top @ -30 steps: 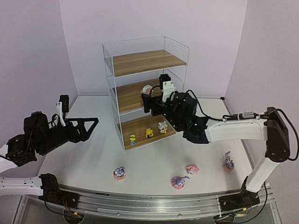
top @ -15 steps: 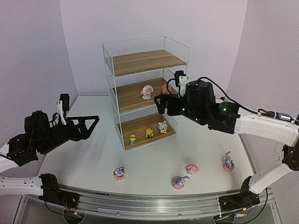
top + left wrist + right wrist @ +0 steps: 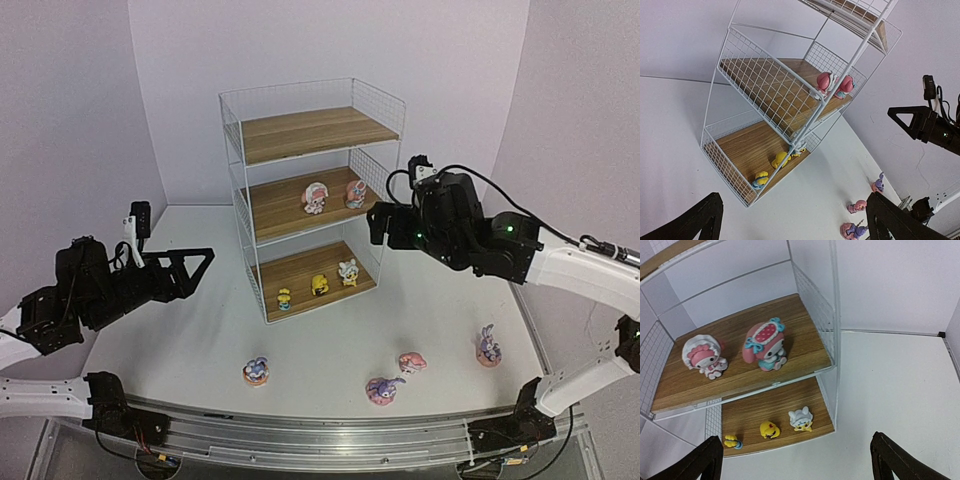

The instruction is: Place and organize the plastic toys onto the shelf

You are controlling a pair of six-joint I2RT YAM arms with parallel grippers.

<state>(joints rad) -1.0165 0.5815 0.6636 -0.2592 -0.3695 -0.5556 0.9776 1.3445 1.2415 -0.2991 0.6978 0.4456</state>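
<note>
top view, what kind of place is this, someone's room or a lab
Most likely a robot lab bench, not a home: two robot arms on a metal rail edging a white table, plain lilac walls boxing it in, and a staged wire shelf of toy figurines.

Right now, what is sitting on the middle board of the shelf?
A bonnet toy and a hooded toy, both pink and white, stand side by side. Nothing covers them or the middle board.
</note>
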